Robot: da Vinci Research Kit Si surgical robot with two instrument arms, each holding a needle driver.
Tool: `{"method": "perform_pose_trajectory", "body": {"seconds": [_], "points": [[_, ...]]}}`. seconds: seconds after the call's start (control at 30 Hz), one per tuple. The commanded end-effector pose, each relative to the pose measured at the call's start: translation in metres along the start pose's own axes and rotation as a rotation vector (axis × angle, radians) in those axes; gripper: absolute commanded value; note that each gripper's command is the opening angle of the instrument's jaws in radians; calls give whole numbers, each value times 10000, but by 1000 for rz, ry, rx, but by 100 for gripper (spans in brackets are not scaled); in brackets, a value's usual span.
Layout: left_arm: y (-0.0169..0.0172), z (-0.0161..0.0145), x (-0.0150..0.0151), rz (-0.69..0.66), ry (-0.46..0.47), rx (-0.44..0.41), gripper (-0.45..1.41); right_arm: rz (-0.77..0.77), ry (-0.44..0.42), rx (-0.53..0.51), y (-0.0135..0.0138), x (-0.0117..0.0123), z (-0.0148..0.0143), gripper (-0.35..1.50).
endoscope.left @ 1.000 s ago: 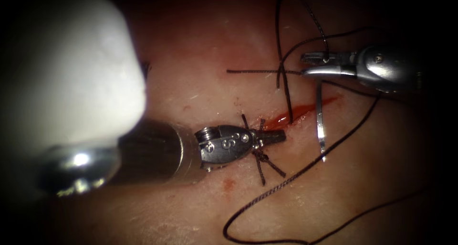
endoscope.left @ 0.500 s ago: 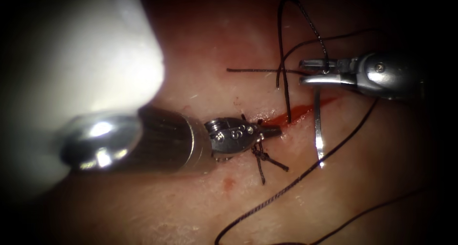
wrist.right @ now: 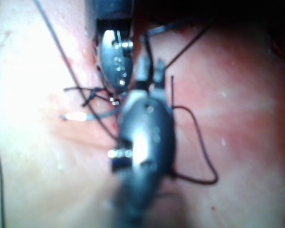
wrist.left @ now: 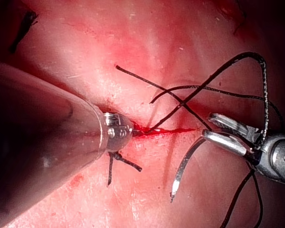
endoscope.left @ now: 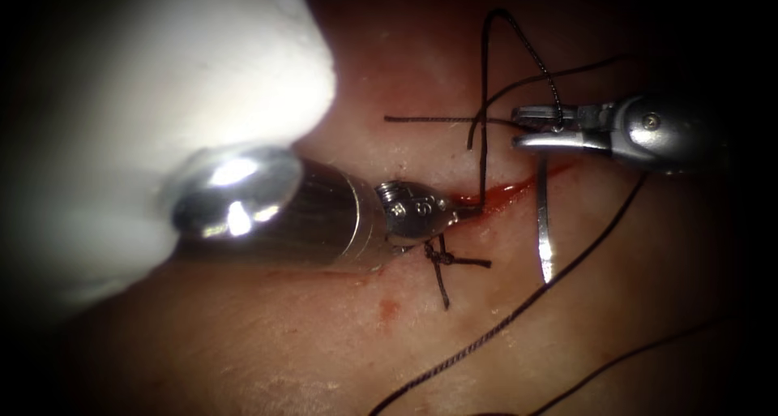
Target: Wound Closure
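Wet tissue (endoscope.left: 340, 335), red-filled cut (endoscope.left: 502, 193)

Needle (endoscope.left: 542, 221): curved steel, held near one end, hanging free across the cut, outside the tissue (endoscope.left: 340, 335).
Thread (endoscope.left: 494, 327): dark, looped above the cut, entering it.
Cut (endoscope.left: 506, 192): narrow slit, red fluid inside.

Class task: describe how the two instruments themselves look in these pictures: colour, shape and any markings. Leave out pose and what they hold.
Left tool: dark ribbed cylindrical shaft, shiny silver collar, small rounded silver wrist stamped with an S-like mark, short tapered claw. Right tool: polished silver wrist housing with a round screw head, two slim, rounded claw blades.
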Motion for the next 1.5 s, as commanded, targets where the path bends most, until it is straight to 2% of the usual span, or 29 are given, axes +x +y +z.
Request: {"method": "perform_pose_trajectory", "body": {"seconds": [0.03,0.2,0.23,0.27,0.33,0.43,0.6,0.73,0.9,1.17,1.33,1.5], "points": [[5,12,-9,7,-14,2,-45,-2,3,2,-4,-4,8,-35],[2,24,-19,15,-72,-25,-45,-12,8,-1,-2,-2,7,-35],[2,25,-20,16,-81,-36,-37,-12,11,-2,-2,-2,7,-35],[3,27,-19,16,-99,-52,-20,-18,10,-5,-2,-2,7,-35],[4,29,-16,15,-128,-79,-6,-18,13,-5,-2,-2,7,-35],[9,32,-10,5,-149,-184,9,-18,17,-3,-2,-2,7,-35],[15,35,-3,-34,-175,-392,19,-18,18,2,-2,-3,7,-35],[14,36,0,-42,-145,-507,29,-18,19,4,0,-3,7,-35],[19,37,2,-49,-103,-559,57,-35,19,-2,7,-5,6,-35],[21,26,12,-64,-71,-579,59,-111,43,-11,29,-11,15,-35],[17,19,20,-68,-60,-567,59,-169,49,-8,39,-18,31,-35],[20,16,14,-64,-60,-566,56,-234,55,1,44,-24,46,-35]]}}
